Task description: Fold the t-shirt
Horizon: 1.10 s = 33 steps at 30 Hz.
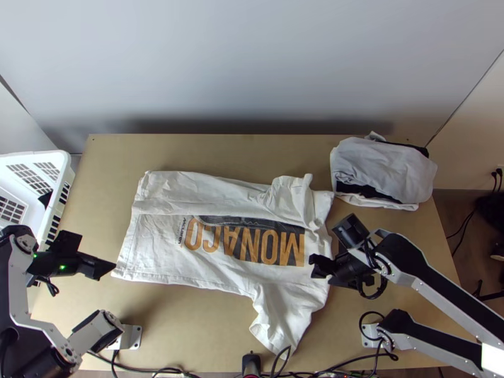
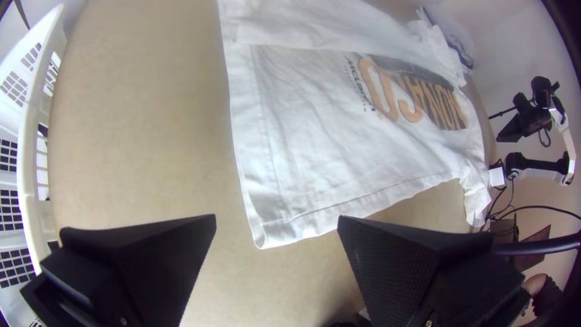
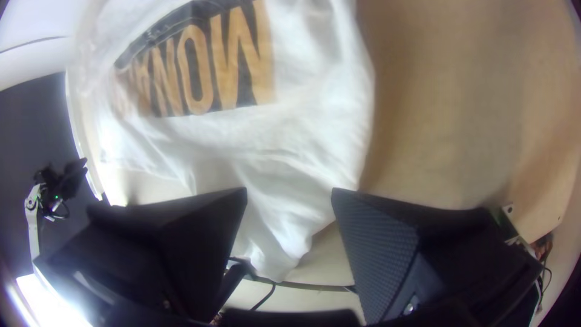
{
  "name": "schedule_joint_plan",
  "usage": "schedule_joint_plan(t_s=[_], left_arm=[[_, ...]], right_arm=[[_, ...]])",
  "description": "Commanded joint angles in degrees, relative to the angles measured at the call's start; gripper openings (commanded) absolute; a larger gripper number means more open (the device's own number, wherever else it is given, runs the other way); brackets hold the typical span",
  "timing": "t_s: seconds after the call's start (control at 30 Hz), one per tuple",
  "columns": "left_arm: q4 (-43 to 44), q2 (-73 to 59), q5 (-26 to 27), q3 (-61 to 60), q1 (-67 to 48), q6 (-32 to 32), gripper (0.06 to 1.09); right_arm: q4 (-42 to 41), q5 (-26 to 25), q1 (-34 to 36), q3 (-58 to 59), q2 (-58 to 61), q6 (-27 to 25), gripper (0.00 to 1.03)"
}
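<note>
A white t-shirt (image 1: 189, 258) with a MONACO print lies spread on the table, hem to the left, one sleeve stretched toward the near edge, the other sleeve's area rumpled. My left gripper (image 1: 101, 268) is beside the shirt's near hem corner. In the left wrist view that gripper (image 2: 276, 224) stands open, the corner of the shirt (image 2: 302, 163) lying beyond and between its fingers. Over the shirt's collar end, by the near sleeve, is my right gripper (image 1: 320, 268). In the right wrist view this gripper (image 3: 289, 197) is open above the sleeve of the shirt (image 3: 278, 212).
Folded grey, black and white cloths (image 1: 384, 170) are stacked at the table's far right. A white basket (image 1: 57, 183) stands at the left edge. Cables (image 1: 208, 372) run along the near edge of the table (image 1: 189, 315).
</note>
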<state>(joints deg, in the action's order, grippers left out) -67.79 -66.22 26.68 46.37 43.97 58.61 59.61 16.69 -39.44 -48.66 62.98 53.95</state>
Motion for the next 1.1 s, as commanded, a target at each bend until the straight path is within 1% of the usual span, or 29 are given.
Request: schedule_joint_plan(t_s=[0.0,0.07,0.27,0.6,0.73,0.77,0.93,1.07], left_arm=[[2.2,-4.7,-0.1,-2.8,2.0,2.3,1.03],[2.3,-7.2,0.5,-3.0,1.6,2.1,1.03],[10.5,-11.7,0.1,-7.7,0.0,0.0,1.03],[13.1,-14.6,-0.4,-8.3,-0.1,-0.2,1.02],[14.4,-14.9,-0.4,-8.5,-0.1,0.5,0.81],[14.4,-15.0,-0.3,-8.5,0.0,0.6,0.79],[13.6,-14.9,-0.3,-8.1,0.0,0.5,0.79],[12.8,-14.4,0.3,-7.5,0.0,0.5,0.79]], right_arm=[[-0.9,2.1,3.2,3.8,-0.9,3.4,0.65],[-0.9,2.1,2.0,4.0,-1.2,3.4,0.66],[-1.0,2.3,1.8,4.4,1.4,3.5,0.65],[-0.2,5.2,1.8,4.3,3.5,3.7,0.65],[0.5,5.3,1.6,4.0,4.2,3.8,0.65],[0.9,5.4,1.6,3.9,4.1,3.8,0.65],[3.0,5.5,1.6,3.7,4.0,3.9,0.65],[3.1,5.5,1.6,3.7,3.8,3.9,0.65]])
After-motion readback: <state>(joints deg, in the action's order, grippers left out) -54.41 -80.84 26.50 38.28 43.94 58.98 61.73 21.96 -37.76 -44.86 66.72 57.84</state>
